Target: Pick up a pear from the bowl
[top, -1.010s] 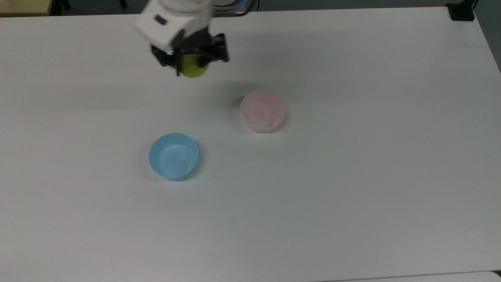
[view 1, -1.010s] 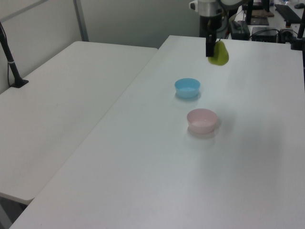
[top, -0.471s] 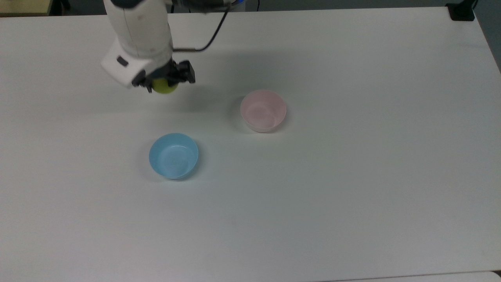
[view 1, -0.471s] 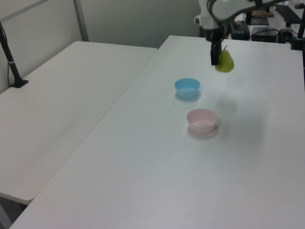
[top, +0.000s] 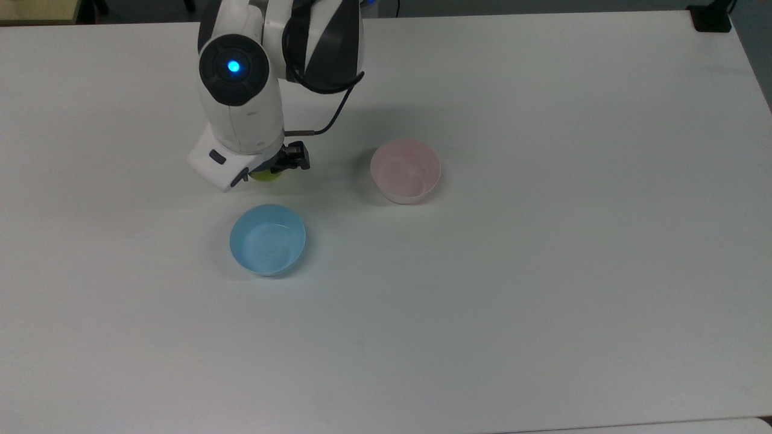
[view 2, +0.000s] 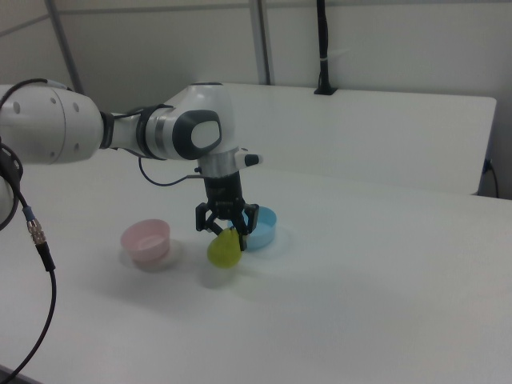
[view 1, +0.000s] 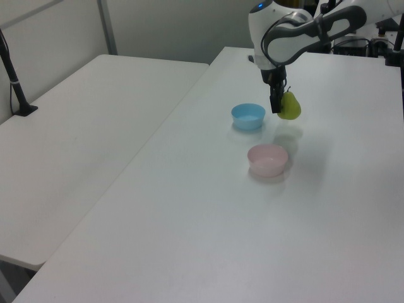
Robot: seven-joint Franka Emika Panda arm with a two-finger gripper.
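In the top view, upper left of centre, the gripper (top: pixel 272 169) clasps the pear (top: pixel 265 175), mostly hidden beneath it, above the light blue bowl (top: pixel 267 239); the pink bowl (top: pixel 405 170) sits empty at centre. In the left view, upper right, the pear (view 1: pixel 290 106) hangs clear of the table (view 1: pixel 208 227). In the right view, centre, it (view 2: pixel 225 248) dangles below the fingers (view 2: pixel 243 236).

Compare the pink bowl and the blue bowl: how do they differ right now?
The pink bowl is pale pink with a whitish outer wall; the blue bowl is light blue all over. In the top view, the blue bowl lies just below the claw holding the pear, while the pink bowl sits off to the right of the claw. Both are empty, upright, and similar in size.
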